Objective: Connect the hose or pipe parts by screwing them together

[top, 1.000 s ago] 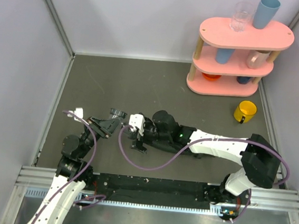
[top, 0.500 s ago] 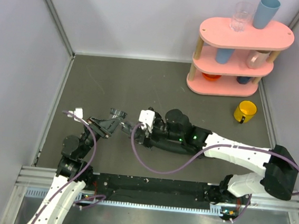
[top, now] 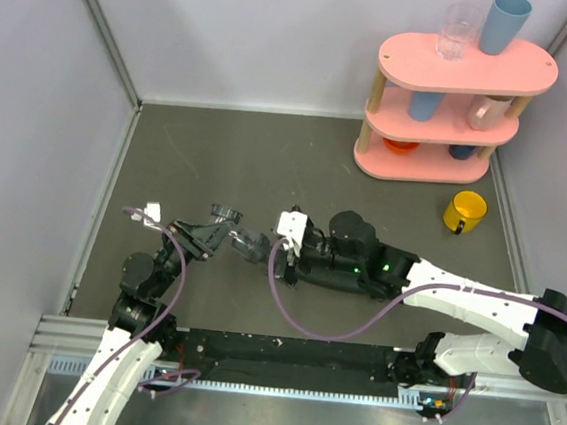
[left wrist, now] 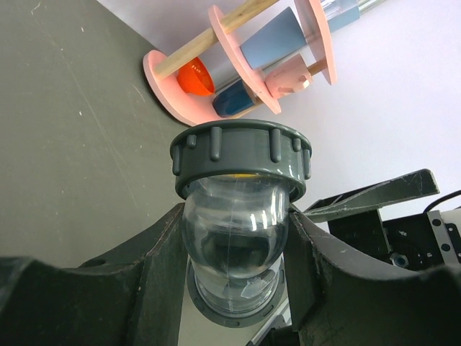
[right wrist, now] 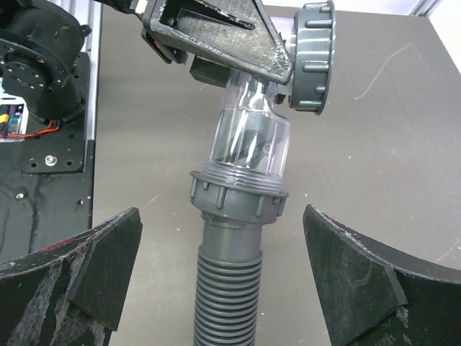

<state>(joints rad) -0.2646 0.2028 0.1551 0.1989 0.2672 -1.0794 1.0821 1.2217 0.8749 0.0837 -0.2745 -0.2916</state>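
My left gripper [top: 211, 234] is shut on a clear elbow fitting [left wrist: 234, 241], one finger [left wrist: 155, 281] on each side of its bulb. A grey ring nut [left wrist: 241, 157] caps the elbow's upper end. In the right wrist view the elbow [right wrist: 248, 133] slants down into a second grey ring nut [right wrist: 238, 198], from which the grey ribbed hose [right wrist: 227, 299] runs toward the camera. My right gripper [right wrist: 230, 277] is open, its fingers [right wrist: 101, 267] wide on either side of the hose and clear of it. From above only a short bit of hose [top: 250, 244] shows; the rest lies under the right arm.
A pink three-tier shelf [top: 449, 163] with cups stands at the back right, a yellow mug [top: 466, 211] in front of it. A purple cable [top: 298, 322] loops over the floor below the right arm. The metal rail [top: 300, 355] spans the near edge. Walls close both sides.
The right arm has drawn back to the right, away from the elbow, with its jaws staying open. The left gripper has kept its hold on the elbow in the same place.
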